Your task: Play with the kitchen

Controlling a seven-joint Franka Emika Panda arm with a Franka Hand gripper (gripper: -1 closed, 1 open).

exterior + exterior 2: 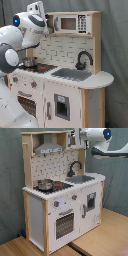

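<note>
The kitchen (65,75) fills the middle and right of the first exterior view, and in the second exterior view it stands centre frame on a light wooden floor (95,240) against a grey backdrop (10,178). My arm (22,37) comes in from the left edge of the first exterior view, its white joints stacked in the upper left of the frame, and my gripper (48,21) sits up at the top shelf, just beside the left end of the toy microwave (70,23). In the second exterior view my wrist (95,135) shows in the upper right corner, with the gripper (73,138) meeting the upper cabinet's right side. I cannot tell whether my fingers are apart or together, since the tip is lost against the wood there. Below, the small steel pot (28,62) rests on the hob at the left of the counter in the first exterior view, and in the second exterior view it sits at centre left (44,184). The black faucet (83,59) curves over the grey sink (71,74) near the middle. Red knobs (56,204) line the front panel above the oven door (64,224), and the hood (48,148) hangs in the upper left of the second exterior view.
</note>
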